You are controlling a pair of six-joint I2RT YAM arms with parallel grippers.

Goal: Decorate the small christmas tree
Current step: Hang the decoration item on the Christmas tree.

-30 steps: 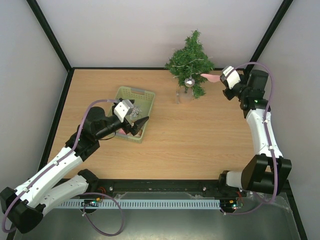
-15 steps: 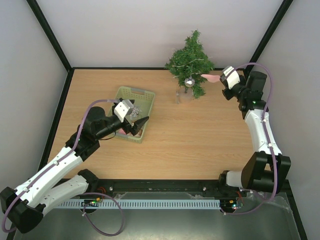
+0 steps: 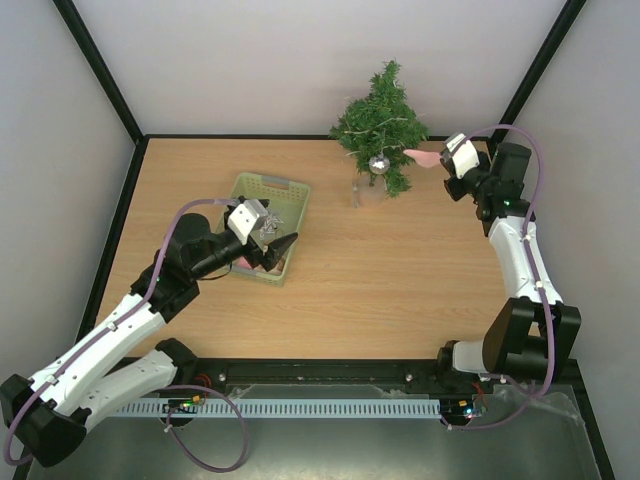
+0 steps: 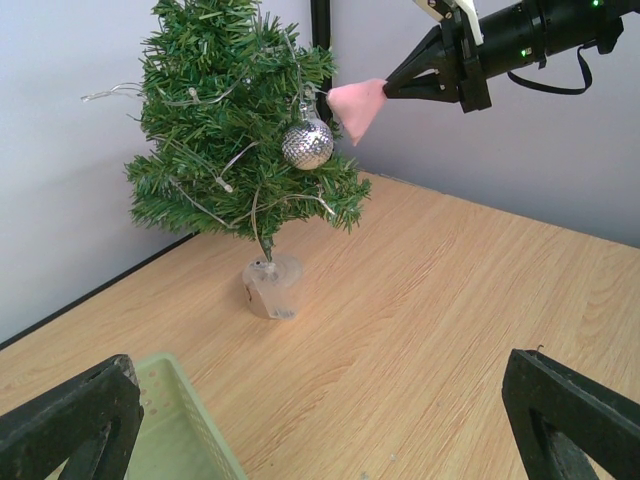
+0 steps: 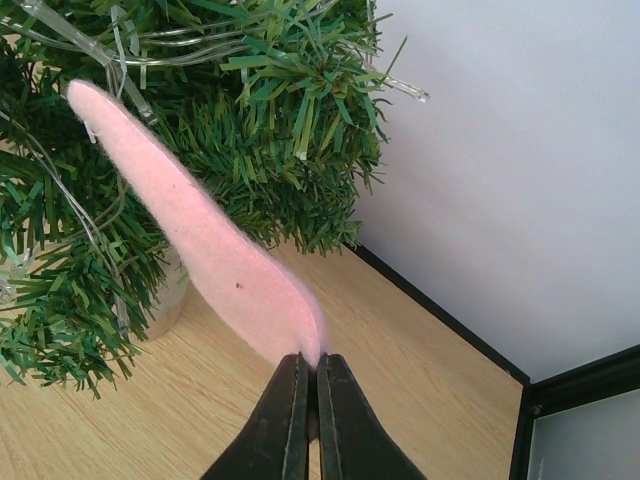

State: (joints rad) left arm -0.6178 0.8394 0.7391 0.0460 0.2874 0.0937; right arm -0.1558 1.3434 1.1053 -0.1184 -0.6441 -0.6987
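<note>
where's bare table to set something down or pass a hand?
Widest bare wood: the table middle, between the pale green basket, the small christmas tree's clear cup and the right arm. Also the back-left corner behind the basket. Crowded: the tree's right side, where the right gripper pinches a pink ornament, and the basket's near rim under the open left gripper.

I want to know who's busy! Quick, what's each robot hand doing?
Left gripper: open, holding nothing.
Right gripper: shut on the pink felt piece.

Lab test cell: white walls [image 3: 300, 60], black-framed wooden tabletop [image 3: 400, 270]
</note>
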